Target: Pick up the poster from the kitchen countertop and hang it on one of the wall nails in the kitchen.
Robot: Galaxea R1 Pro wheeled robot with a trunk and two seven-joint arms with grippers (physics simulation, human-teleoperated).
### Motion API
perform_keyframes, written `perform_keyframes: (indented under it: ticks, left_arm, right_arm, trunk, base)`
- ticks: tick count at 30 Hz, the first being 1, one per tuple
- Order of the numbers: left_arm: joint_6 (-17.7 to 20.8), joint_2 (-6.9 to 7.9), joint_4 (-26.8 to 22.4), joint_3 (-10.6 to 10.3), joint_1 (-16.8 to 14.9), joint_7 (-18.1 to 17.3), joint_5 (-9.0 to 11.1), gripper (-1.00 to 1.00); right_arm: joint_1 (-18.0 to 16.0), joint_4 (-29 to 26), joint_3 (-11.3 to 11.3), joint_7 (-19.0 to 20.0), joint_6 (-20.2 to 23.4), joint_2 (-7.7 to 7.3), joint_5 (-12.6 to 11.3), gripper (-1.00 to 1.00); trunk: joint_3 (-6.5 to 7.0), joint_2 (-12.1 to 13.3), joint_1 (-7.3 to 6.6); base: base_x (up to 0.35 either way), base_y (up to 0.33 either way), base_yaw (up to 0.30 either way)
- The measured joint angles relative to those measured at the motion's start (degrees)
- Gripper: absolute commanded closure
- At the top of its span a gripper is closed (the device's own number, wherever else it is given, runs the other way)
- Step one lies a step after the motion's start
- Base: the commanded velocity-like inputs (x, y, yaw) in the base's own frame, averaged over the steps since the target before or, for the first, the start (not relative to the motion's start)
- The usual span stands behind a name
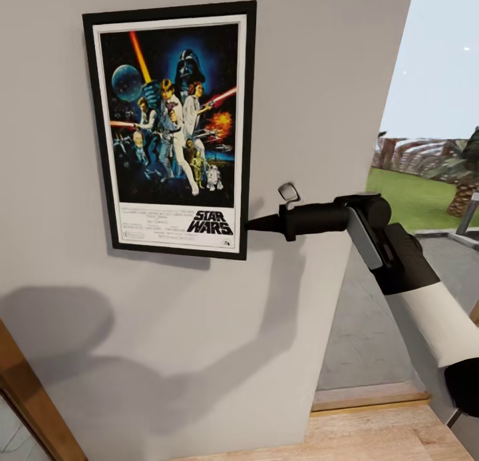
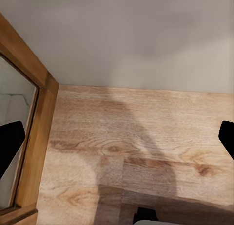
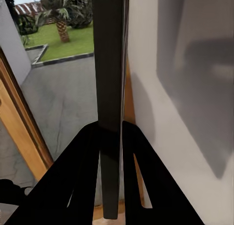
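The black-framed Star Wars poster (image 1: 171,128) is held a little off the grey wall (image 1: 319,115), upright. My right gripper (image 1: 251,224) reaches in from the right and is shut on the frame's right edge near its lower corner. In the right wrist view the dark frame edge (image 3: 109,64) runs straight out from between the two black fingers (image 3: 83,171), which pinch it at the gripper (image 3: 111,130). My left gripper (image 2: 117,137) hangs open over the wooden floor (image 2: 126,137), holding nothing. The kitchen countertop is out of view.
A wooden door frame (image 1: 30,398) slants across the lower left. To the right the wall ends at an opening onto a paved yard (image 1: 362,328), lawn and palms (image 1: 466,175). A wooden sill (image 1: 369,398) borders the floor there.
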Motion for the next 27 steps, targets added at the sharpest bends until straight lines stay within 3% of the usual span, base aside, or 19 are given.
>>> perform_keyframes:
  ticks: [27]
  left_arm:
    - [-0.03,0.00,0.00,0.00,0.00,-0.01,0.00,-1.00]
  right_arm:
    - [3.86,-2.97,0.25,0.60,-0.90,0.00,0.17,1.00]
  trunk:
    - [0.00,0.00,0.00]
  base:
    - [0.000,0.000,0.000]
